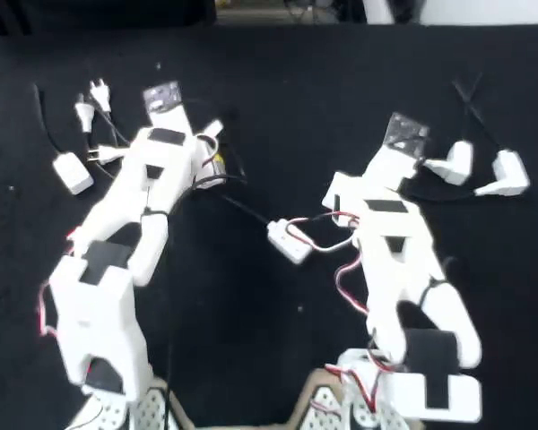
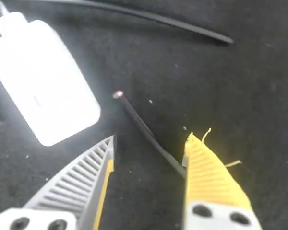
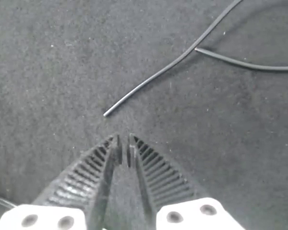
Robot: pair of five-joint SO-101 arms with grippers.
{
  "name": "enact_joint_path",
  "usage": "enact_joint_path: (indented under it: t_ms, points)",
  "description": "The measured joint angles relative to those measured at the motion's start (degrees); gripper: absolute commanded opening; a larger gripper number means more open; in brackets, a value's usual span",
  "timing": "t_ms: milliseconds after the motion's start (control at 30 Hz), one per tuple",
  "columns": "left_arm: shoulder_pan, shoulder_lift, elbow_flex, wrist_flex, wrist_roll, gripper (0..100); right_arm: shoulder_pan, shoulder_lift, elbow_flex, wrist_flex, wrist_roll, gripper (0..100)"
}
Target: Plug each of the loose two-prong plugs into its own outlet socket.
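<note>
Three loose white two-prong plugs (image 1: 91,100) lie at the far left of the black mat, with a white outlet block (image 1: 72,171) just in front of them. Another outlet block (image 1: 289,240) lies mid-table between the arms. Two white plug bodies (image 1: 509,173) rest at the far right. My left gripper (image 1: 164,97) is open low over the mat. In its wrist view the left gripper (image 2: 150,141) straddles a black cable end (image 2: 134,117), touching nothing, beside a white block (image 2: 43,81). My right gripper (image 3: 124,143) is shut and empty above bare mat, near a black cable tip (image 3: 134,93).
Thin black cables (image 1: 471,98) trail across the mat at both far corners. Red and white arm wires (image 1: 345,269) hang near the middle block. The arm bases (image 1: 341,403) stand at the front edge.
</note>
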Motion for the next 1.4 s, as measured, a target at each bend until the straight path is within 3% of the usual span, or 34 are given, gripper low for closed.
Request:
enact_joint_path:
  t_ms: [433, 600, 933, 1400]
  points:
    - [-3.1, 1.0, 2.9, 0.8, 0.7, 23, 0.0, 0.0, 0.0, 0.0, 0.0, 1.1]
    - [-5.8, 0.9, 2.8, 6.7, 0.4, 23, 0.0, 0.0, 0.0, 0.0, 0.0, 1.1]
    - [-8.3, 0.6, 3.4, 15.7, -12.0, 23, 0.0, 0.0, 0.0, 0.0, 0.0, 1.1]
    - [-20.3, -6.7, 14.0, 17.0, -21.7, 23, -3.1, 0.0, 0.0, 0.0, 0.0, 1.1]
